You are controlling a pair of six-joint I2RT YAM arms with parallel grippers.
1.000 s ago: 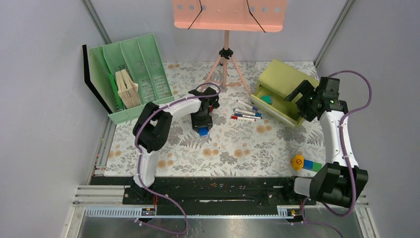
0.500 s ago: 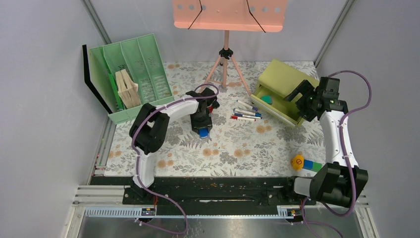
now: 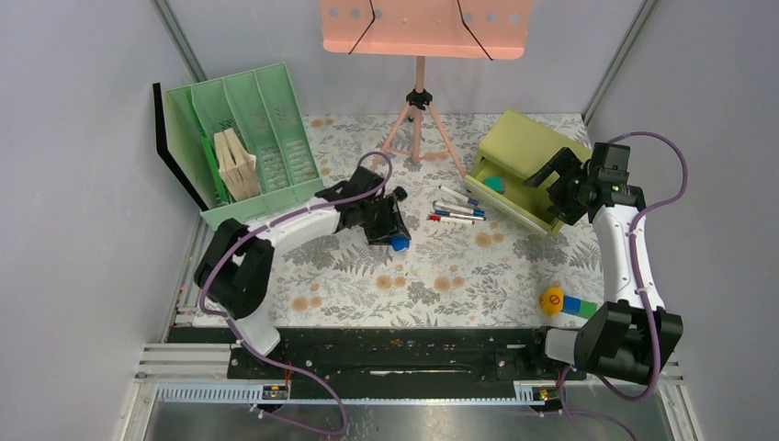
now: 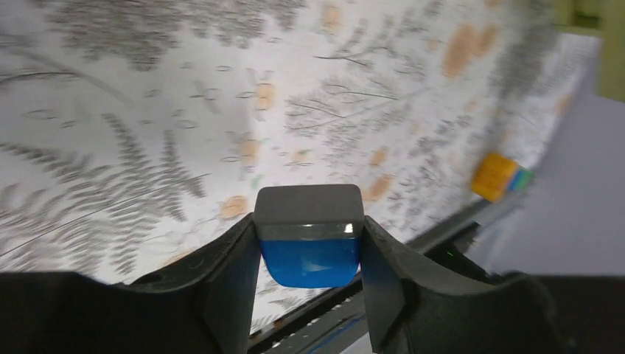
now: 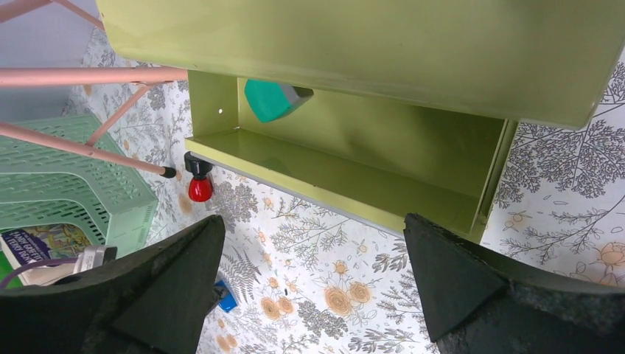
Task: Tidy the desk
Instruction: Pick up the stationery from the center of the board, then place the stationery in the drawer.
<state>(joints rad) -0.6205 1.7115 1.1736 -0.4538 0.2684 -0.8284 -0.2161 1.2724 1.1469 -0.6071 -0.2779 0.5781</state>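
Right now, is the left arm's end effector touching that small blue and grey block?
Touching. The left wrist view shows the left end effector clamping the blue and grey block, fingers pressed on both sides, no gap.

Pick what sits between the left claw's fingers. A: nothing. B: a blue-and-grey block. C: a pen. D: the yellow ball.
B: in the left wrist view the left claw is clamped on a blue-and-grey block, one finger on each side of it.

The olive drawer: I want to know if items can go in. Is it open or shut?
Open: the drawer stands pulled out from its cabinet, inside exposed, a teal item lying in it.
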